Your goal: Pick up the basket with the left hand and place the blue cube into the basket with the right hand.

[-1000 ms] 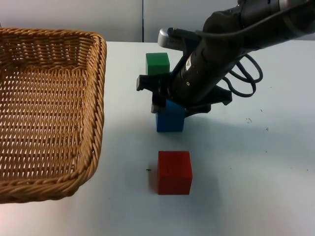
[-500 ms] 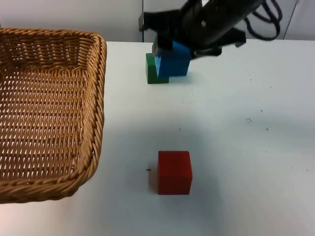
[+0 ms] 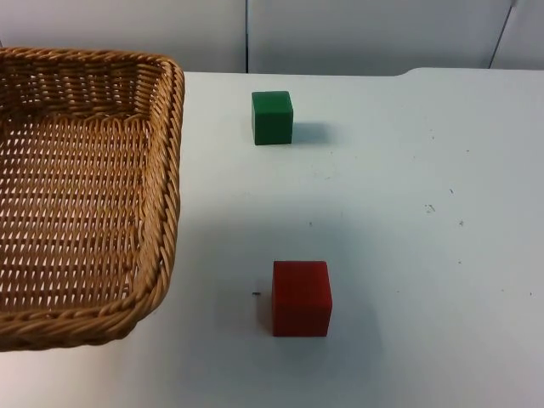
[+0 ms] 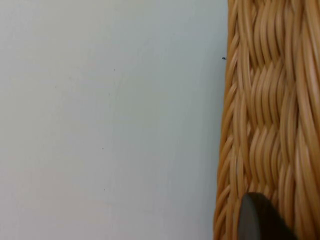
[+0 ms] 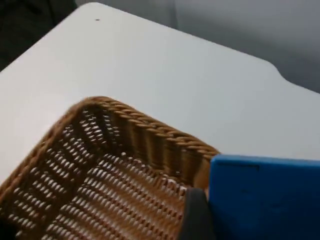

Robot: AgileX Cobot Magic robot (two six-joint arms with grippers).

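green cube [image 3: 272, 117]: on table [image 3: 408, 255], near far edge
red cube [image 3: 301, 297]: toward near edge, well apart from green
wall [image 3: 340, 34]: grey, behind far edge

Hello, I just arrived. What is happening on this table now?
A two-arm robot is putting a blue cube into a wicker basket. The right gripper holds the blue cube up in the air, near the basket's rim, not yet over the basket's inside. The left gripper is at the basket's woven wall. The basket's inside holds nothing yet. A green cube and a red cube sit on the white table, untouched.
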